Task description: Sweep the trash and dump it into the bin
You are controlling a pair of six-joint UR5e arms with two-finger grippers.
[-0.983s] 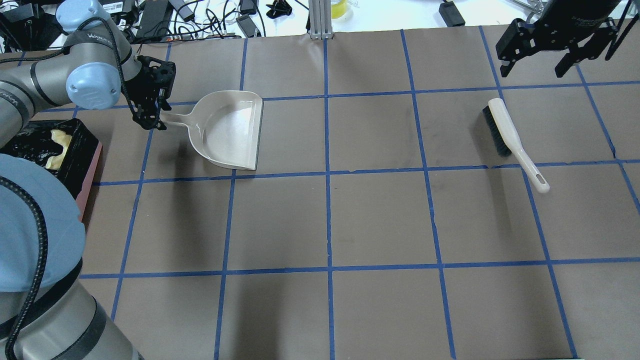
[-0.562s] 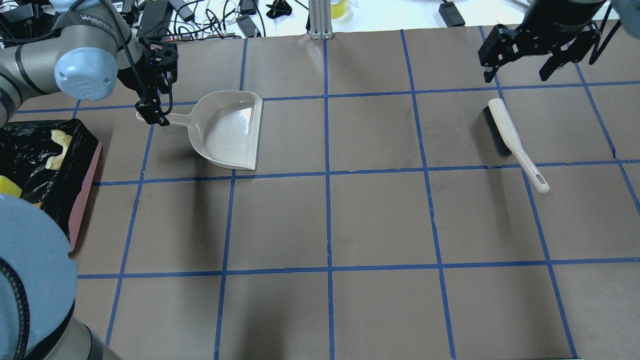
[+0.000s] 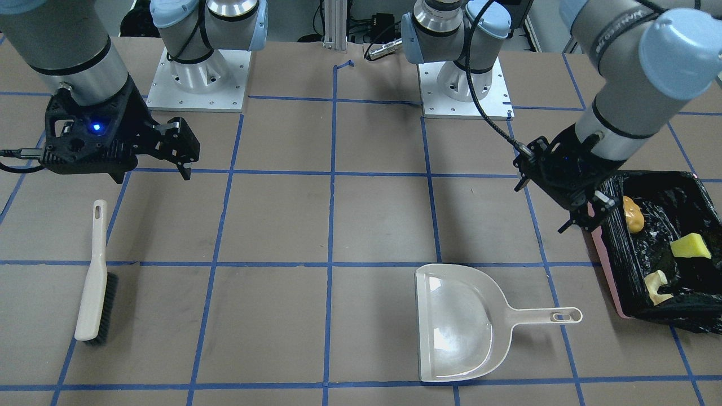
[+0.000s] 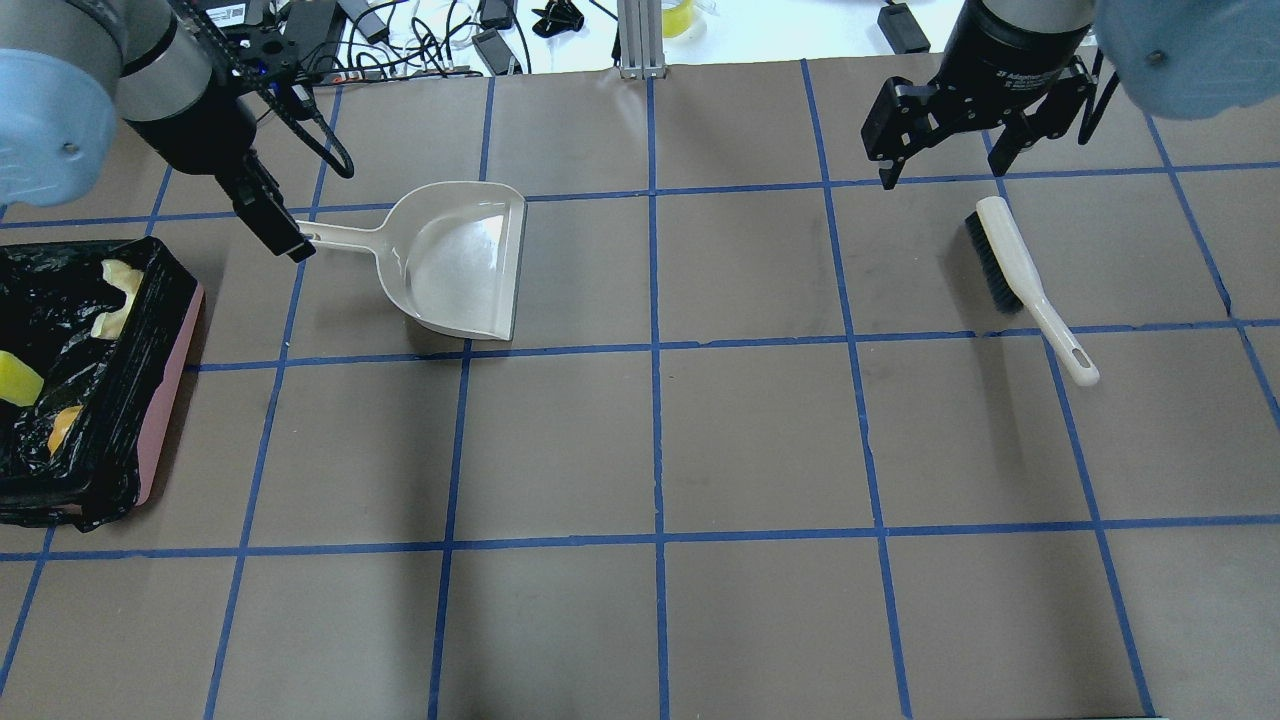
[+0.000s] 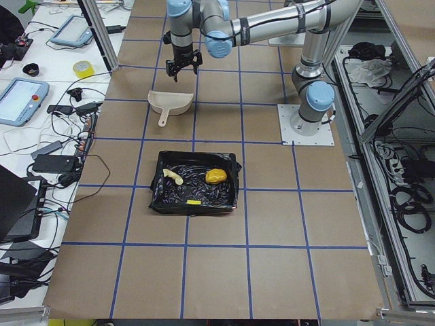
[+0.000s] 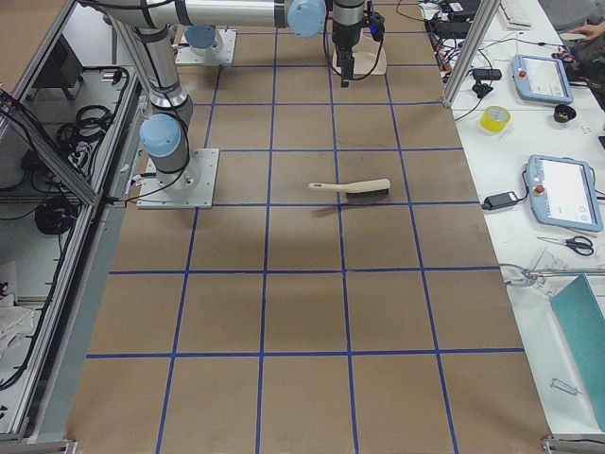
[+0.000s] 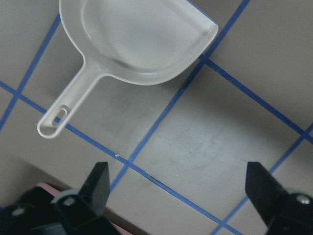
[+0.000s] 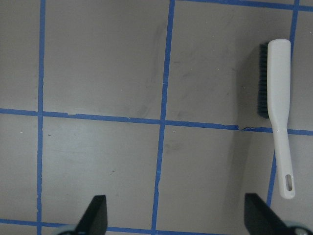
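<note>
While three small trash pieces [image 3: 691,246] are contained in the pink rectangular bin [image 4: 165,400] lined with black plastic, the black left gripper [image 3: 584,213] and right gripper [image 4: 945,162] are seen with fingers spread.

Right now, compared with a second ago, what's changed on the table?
The left gripper has lifted up and away from the dustpan handle. It is open and empty. The right gripper, also open, has slid toward the table's middle and holds nothing. The dustpan, the brush and the bin lie where they were.
</note>
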